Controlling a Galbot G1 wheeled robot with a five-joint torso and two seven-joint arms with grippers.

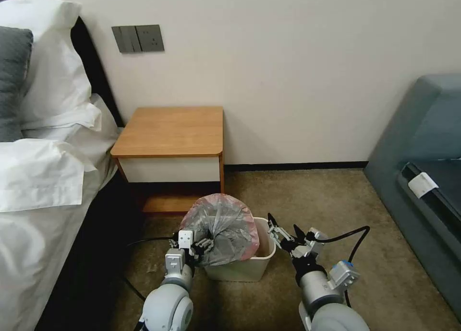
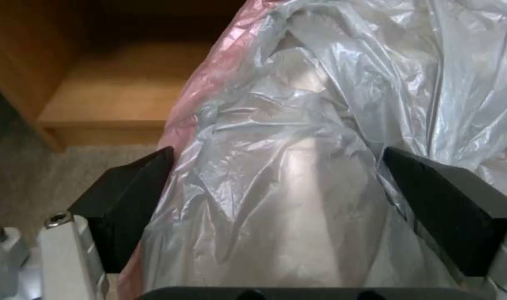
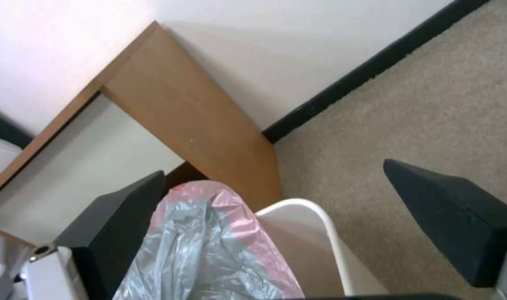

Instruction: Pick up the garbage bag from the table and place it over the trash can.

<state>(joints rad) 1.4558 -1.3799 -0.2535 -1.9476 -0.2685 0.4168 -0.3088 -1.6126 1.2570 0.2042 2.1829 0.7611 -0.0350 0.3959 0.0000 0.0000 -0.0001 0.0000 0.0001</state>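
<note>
The left pincer (image 1: 204, 247) straddles the garbage bag (image 1: 221, 228) apart over the trash can (image 1: 254, 264); the right pincer (image 1: 283, 235) gapes empty beside it.

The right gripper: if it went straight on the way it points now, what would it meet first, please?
Probably the trash can: the open right gripper points at its uncovered rim, with the garbage bag just beyond. Depth is unclear, so it might brush the bag first.

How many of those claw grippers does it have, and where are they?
2. The left gripper is open against the garbage bag on the trash can. The right gripper is open beside the can's other side, touching nothing.
</note>
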